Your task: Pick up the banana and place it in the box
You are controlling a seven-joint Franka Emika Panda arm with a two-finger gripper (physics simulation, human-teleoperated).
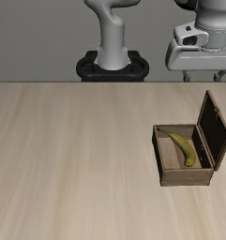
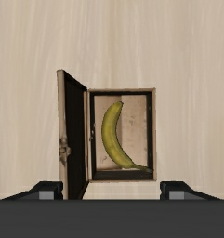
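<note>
Banana (image 2: 112,135), curved and yellow-green, lies inside hinged wooden box (image 2: 153,130); fingers (image 2: 46,190) apparently spread.

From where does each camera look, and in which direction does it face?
Exterior view: sits in front and above, faces the robot across the table; base and arm show.
Wrist view: sits just behind the open fingers, looks straight down at the table.
Shared: the open box holding the banana.

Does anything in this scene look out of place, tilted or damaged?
Nothing stands out. The banana lies flat inside the box, and the lid stands open and looks undamaged.
</note>
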